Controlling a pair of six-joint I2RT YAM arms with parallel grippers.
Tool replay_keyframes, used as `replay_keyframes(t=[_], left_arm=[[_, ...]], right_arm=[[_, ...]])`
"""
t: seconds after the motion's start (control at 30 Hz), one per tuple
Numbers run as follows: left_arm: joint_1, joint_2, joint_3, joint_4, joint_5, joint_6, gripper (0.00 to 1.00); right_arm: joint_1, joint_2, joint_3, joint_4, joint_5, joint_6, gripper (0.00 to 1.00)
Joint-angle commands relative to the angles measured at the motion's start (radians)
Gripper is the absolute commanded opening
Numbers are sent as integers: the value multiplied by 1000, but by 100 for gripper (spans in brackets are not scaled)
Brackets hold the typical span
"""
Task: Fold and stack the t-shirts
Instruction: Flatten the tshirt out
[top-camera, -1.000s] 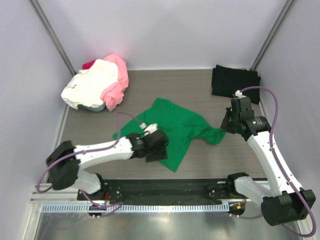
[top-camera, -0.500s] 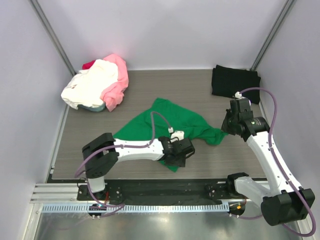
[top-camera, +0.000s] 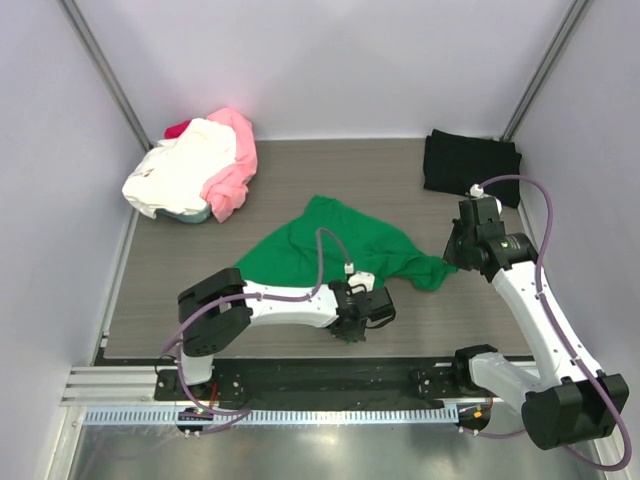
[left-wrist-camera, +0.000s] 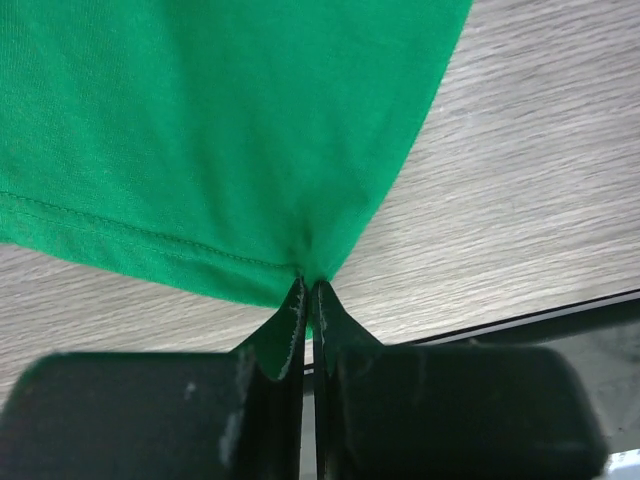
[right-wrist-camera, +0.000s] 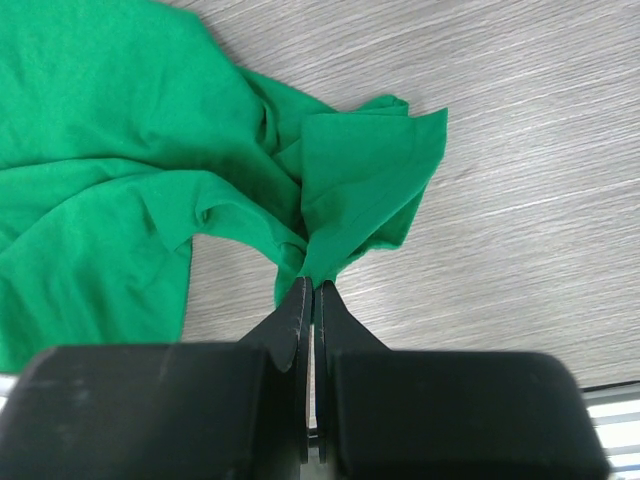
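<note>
Green shirt (left-wrist-camera: 200, 120) corner hidden inside closed left tool (left-wrist-camera: 308, 290).

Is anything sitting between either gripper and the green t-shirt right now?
Nothing visible. The left gripper is pinched shut directly on a corner of the green t-shirt at its hem, and the right gripper is shut on a bunched edge of it.

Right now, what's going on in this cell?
Both arms grip the green t-shirt, lying rumpled mid-table, not yet folded. The left pincer is shut on its near hem corner, the right pincer on its bunched right end. A black t-shirt lies folded far right; a pink, white and red heap sits far left.
</note>
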Motion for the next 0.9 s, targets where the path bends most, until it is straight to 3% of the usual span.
replay_keyframes(t=[0.0,0.2,0.33,0.47,0.67,0.87], left_arm=[[-4,8,-10,-39,-39,39,0],[3,-243,105,-299,-188,82,0],[34,-465,314,-480,-300,115,0],[52,-584,532,-579,-403,206,0],[57,-652,910,-622,-452,428,0],[57,-797,963,-493,-412,551,0]], right_arm=[[-2,4,10,22,29,-5,1],[-2,-4,142,-40,87,-10,1],[-2,-34,341,-82,110,-39,1],[-4,-60,522,-111,154,-63,1],[-2,-128,762,-67,112,-143,1],[-4,-270,886,18,135,-186,1]])
